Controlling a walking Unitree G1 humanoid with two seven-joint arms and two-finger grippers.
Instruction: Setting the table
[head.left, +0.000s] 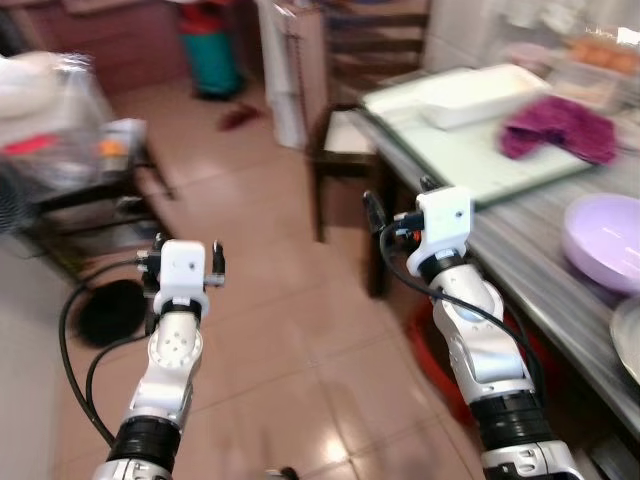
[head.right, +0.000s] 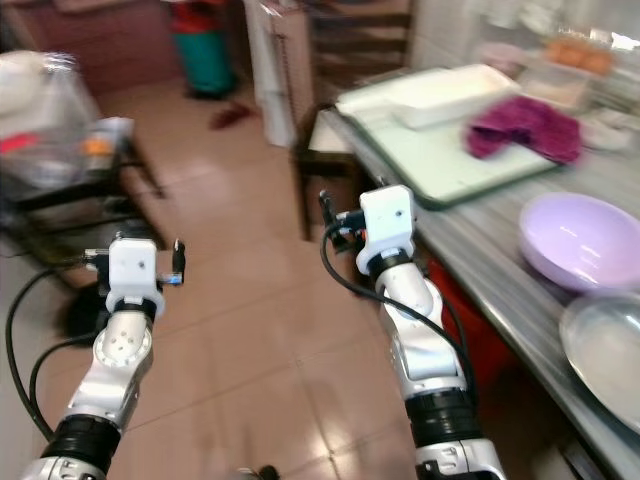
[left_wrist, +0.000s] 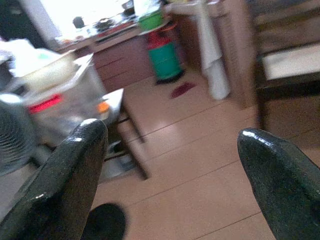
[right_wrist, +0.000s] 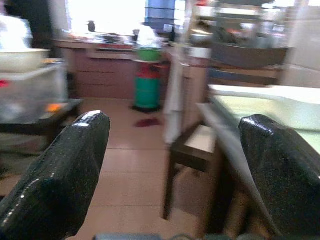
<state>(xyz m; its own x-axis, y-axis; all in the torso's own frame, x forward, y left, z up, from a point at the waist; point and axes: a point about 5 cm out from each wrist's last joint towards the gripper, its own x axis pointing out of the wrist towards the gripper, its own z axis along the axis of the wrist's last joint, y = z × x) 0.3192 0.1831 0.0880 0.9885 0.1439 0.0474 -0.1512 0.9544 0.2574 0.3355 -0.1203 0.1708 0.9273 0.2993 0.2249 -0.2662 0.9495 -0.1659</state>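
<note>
Over the floor, both tools (head.left: 185, 258) (head.left: 400, 215) reach forward, fingers spread.

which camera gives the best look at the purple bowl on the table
The right eye view: the purple bowl sits whole on the striped table, beside a metal plate. In the left eye view the bowl is cut off at the picture's edge. The wrist views look toward the floor and chair instead.

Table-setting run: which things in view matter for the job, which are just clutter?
Job:
lavender bowl
metal plate
table
white tray
left gripper and right gripper, both open and empty

Lying about:
purple cloth
chair
green gas cylinder
fan
</note>
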